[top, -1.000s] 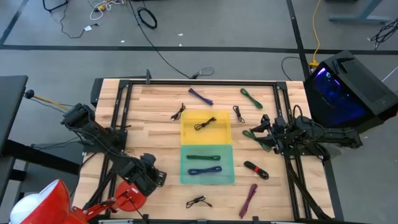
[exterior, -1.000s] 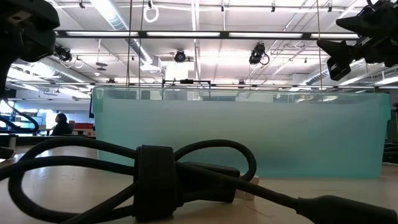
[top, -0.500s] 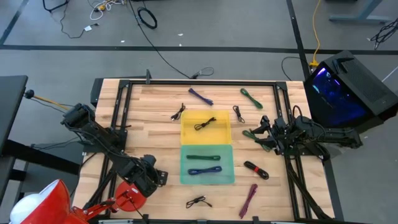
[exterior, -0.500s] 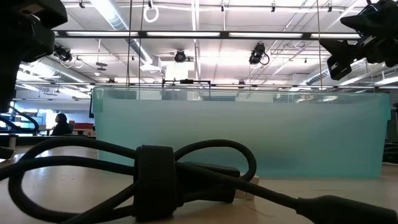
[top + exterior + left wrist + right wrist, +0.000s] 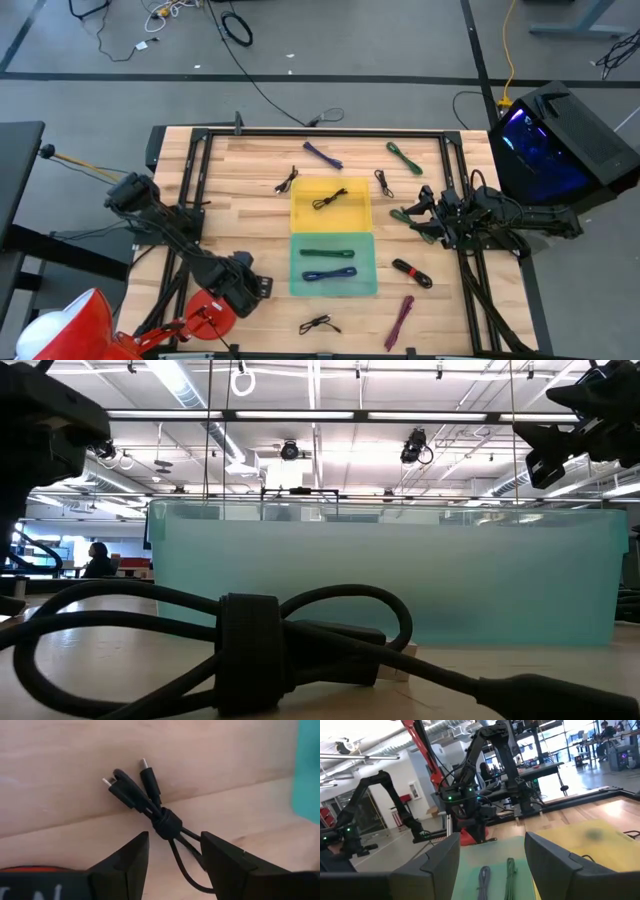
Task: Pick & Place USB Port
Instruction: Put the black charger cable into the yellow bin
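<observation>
— How is the short black USB cable (image 5: 150,805), bundled with a dark band at its middle, expected to handle?

— It is judged light, limp and a little springy; the metal plugs look small and are best left alone. The banded knot is the firmest place to be taken.

— Where is it found?

— On the pale wooden table (image 5: 60,750), near its front edge, just beside the green tray (image 5: 334,264). The left pincer (image 5: 172,847) is spread, straddling the loop below the band. The right pincer (image 5: 492,855) is held spread to the right of the trays.
</observation>
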Motion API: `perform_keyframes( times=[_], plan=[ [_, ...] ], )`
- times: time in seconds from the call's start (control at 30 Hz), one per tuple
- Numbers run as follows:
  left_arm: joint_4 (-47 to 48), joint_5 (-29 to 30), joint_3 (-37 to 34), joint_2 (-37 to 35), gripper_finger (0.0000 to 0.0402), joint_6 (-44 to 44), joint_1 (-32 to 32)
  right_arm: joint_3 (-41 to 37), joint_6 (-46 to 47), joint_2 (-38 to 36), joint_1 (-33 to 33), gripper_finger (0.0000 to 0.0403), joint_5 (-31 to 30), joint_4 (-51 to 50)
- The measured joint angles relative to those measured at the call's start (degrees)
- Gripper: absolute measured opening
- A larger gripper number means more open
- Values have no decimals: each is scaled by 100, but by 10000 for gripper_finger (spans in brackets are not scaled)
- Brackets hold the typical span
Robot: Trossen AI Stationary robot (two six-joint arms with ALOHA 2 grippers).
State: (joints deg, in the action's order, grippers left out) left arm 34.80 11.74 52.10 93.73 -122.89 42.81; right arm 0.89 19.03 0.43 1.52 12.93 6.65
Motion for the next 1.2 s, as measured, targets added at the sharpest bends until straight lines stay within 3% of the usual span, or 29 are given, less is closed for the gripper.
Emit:
perform_keyframes(
  times=[0.33,0.43,0.53,0.63,0.77,0.9,1.2],
  plan=[
    [-60,-136,24,420,174,250,-209,0,-2,0,-2,223,0,-15],
    [-19,-275,32,428,133,493,-275,0,-2,-2,-2,223,0,-41],
    [196,-309,142,435,46,822,-306,0,-2,-2,-2,223,1,-47],
    [475,-252,375,450,37,1067,-322,0,-2,-2,0,223,0,-81],
    [1340,-67,858,455,37,1417,-345,0,-2,-2,-1,223,0,-93],
    [2690,559,1756,444,37,2097,-417,0,-2,-2,0,223,0,-114],
    [4946,1867,3295,437,37,4340,-1271,0,126,-2,-1,223,-322,-109]
  ],
)
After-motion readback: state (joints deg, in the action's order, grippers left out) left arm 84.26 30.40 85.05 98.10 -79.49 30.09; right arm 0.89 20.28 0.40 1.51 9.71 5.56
